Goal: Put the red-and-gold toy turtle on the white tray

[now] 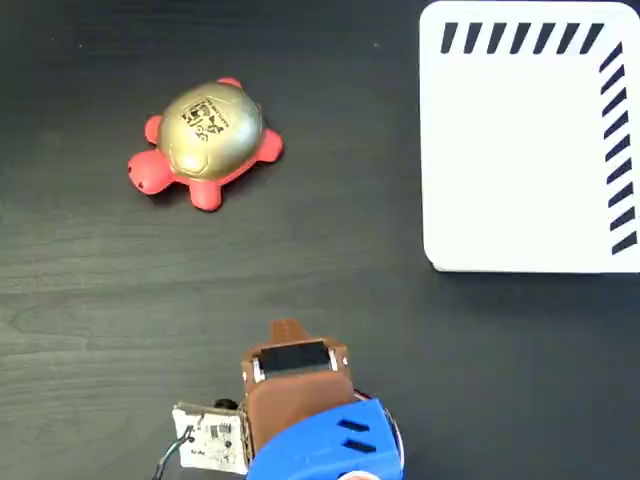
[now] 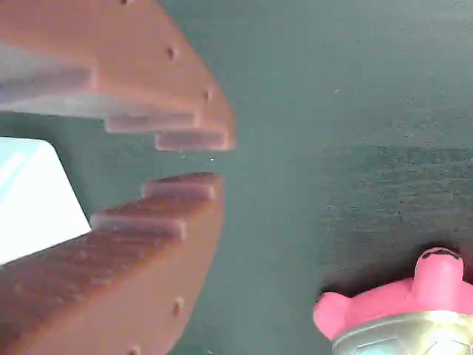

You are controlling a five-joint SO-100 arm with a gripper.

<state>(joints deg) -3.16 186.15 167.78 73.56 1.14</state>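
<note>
The red-and-gold toy turtle (image 1: 203, 143) is seen at the far left of the dark table (image 1: 330, 250) in the fixed view, upright and untouched, well apart from the white tray (image 1: 520, 160) at the far right. The gripper (image 2: 198, 157) is parted only slightly and nothing is held between the jaws. A miss is judged likely if the jaws are not widened first, since the domed, shiny shell could be pushed aside or squeezed out. The arm (image 1: 300, 410) is kept low at the near edge, its wrist pointed toward the far side, with the turtle off to the left.
</note>
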